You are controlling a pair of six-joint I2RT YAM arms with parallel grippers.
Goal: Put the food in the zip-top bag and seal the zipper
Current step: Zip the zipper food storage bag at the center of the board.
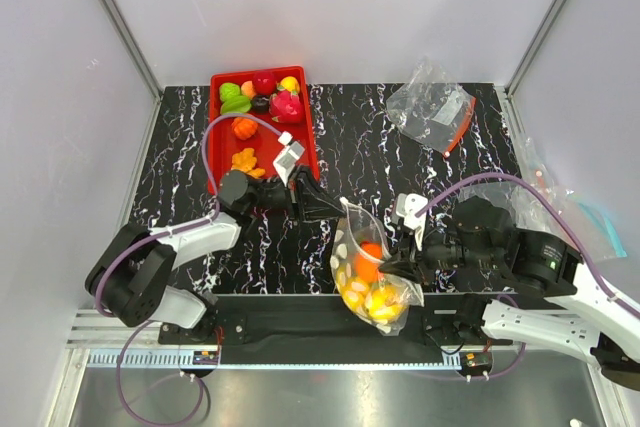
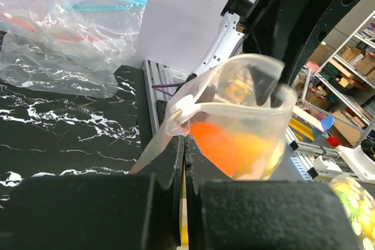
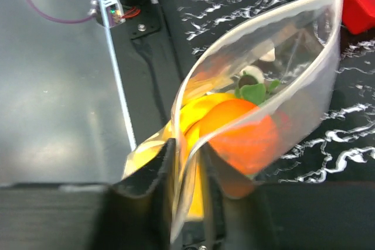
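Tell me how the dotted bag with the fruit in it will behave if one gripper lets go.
Probably floppy: the zip-top bag film bows open between the left gripper and right gripper. Likely bottom-heavy, since the orange and yellow fruit sit low, so it should sag and swing. The thin glossy film may slip.

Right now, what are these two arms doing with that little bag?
Both arms hold a clear dotted bag between them: the left gripper pinches one end of its mouth, the right gripper the other. An orange and yellow fruit are inside. The mouth gapes open, unsealed. More toy food sits in the red tray.
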